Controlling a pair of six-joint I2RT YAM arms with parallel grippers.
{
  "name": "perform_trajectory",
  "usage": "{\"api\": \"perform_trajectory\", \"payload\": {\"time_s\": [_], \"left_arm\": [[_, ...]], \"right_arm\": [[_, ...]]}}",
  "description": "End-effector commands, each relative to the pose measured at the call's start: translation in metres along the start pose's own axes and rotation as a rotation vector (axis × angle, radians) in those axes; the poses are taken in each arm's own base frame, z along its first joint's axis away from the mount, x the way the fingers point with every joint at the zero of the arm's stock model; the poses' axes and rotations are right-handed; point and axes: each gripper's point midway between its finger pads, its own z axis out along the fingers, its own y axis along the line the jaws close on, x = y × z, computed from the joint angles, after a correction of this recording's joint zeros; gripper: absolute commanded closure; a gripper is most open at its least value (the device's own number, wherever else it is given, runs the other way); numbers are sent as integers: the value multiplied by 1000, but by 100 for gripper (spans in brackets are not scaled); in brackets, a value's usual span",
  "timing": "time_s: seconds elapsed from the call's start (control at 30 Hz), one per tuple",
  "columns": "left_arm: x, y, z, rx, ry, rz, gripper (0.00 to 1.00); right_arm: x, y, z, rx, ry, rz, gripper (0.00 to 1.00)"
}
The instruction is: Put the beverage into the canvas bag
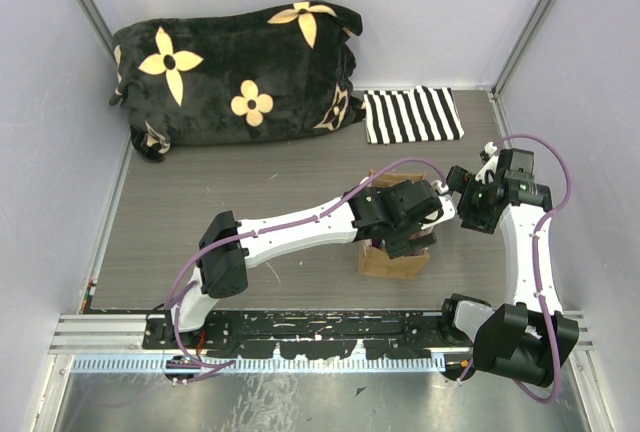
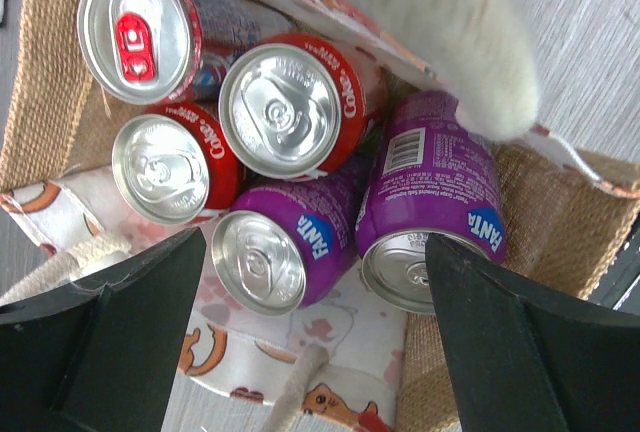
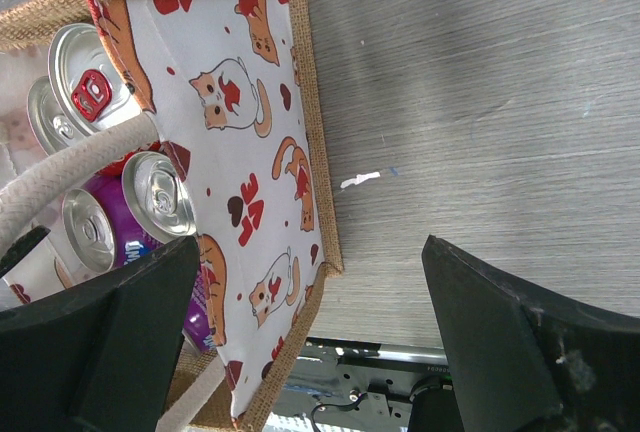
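The canvas bag (image 1: 392, 262) stands upright in the middle of the table, its cat-print face (image 3: 240, 102) turned toward the right arm. Several beverage cans sit inside it: two purple Fanta cans (image 2: 275, 247) (image 2: 430, 202) and red Coke cans (image 2: 295, 107) (image 2: 170, 162). My left gripper (image 2: 315, 252) hangs open just above the bag's mouth, holding nothing. My right gripper (image 3: 310, 247) is open beside the bag's right edge, over bare table. A cream rope handle (image 3: 60, 177) loops over the cans. In the top view the left wrist (image 1: 395, 210) hides most of the bag.
A black cushion with cream flowers (image 1: 235, 72) lies at the back left, and a black-and-white striped cloth (image 1: 412, 115) at the back right. Pale walls enclose three sides. A metal rail (image 1: 300, 337) runs along the near edge.
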Motion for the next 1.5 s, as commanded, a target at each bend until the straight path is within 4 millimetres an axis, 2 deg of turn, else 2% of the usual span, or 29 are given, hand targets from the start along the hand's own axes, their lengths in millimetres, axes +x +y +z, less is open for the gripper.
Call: {"api": "perform_trajectory", "payload": {"time_s": [0.0, 0.57, 0.77, 0.9, 1.13, 1.3, 1.47], "left_arm": [[-14, -3, 9, 6, -28, -24, 1], [1, -10, 42, -13, 10, -16, 1], [-3, -11, 45, -13, 0, -31, 1], [-15, -5, 31, -23, -37, -46, 0], [-41, 12, -25, -20, -138, -80, 1], [-46, 17, -53, -8, -186, -103, 2], [-48, 22, -67, 3, -211, -120, 2]], "right_arm": [[-6, 4, 0, -23, -30, -13, 0], [-5, 3, 2, -20, -24, -10, 0], [-5, 3, 2, -17, -24, -7, 0], [-10, 4, -1, -13, -43, -12, 0], [-26, 12, -11, -30, -102, -9, 0], [-32, 15, -17, -34, -132, -7, 0], [-39, 18, -23, -33, -154, -8, 0]]}}
